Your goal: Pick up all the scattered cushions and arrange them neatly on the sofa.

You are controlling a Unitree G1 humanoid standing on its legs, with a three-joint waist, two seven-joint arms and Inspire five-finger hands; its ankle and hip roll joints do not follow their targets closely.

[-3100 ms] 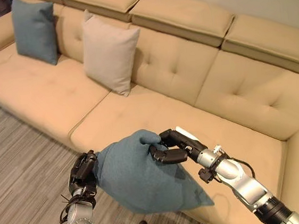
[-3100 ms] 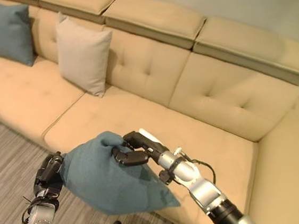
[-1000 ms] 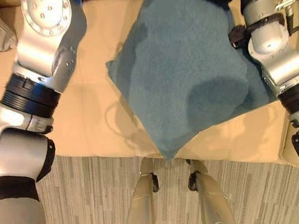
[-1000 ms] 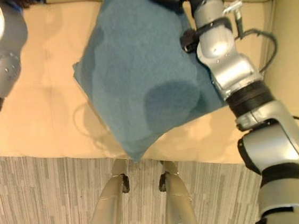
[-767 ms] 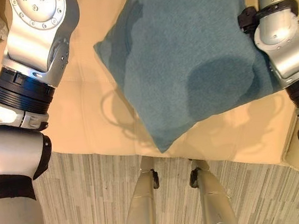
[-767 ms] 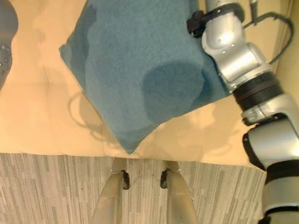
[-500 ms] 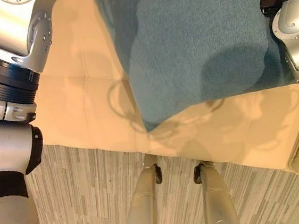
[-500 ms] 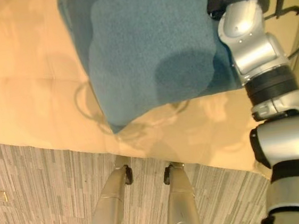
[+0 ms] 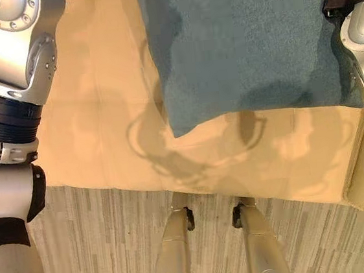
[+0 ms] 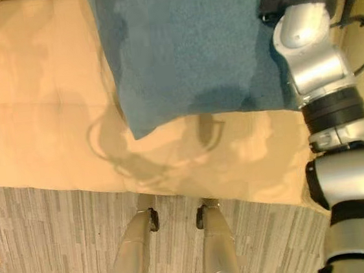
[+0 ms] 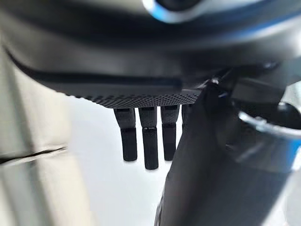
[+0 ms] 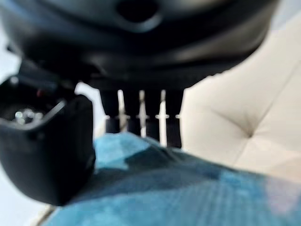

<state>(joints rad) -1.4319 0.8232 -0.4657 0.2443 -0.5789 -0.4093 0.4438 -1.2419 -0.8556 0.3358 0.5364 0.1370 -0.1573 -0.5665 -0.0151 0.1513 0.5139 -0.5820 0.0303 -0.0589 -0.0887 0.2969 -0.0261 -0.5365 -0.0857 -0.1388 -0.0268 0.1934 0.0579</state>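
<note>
Teal cushion (image 9: 243, 39) cut off at the top edge; right hand (image 12: 51, 150) fingers half hidden behind it

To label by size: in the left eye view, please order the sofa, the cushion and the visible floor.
1. sofa, the largest.
2. cushion and floor: they cover similar areas, so I do not rank them.

You have a plain teal-blue cushion (image 9: 244, 45) at twelve o'clock on a plain tan sofa (image 9: 89, 120), a grey floor (image 9: 96, 250) streaked in narrow plank-like strips at six o'clock, and silver-grey arms with black bands.
</note>
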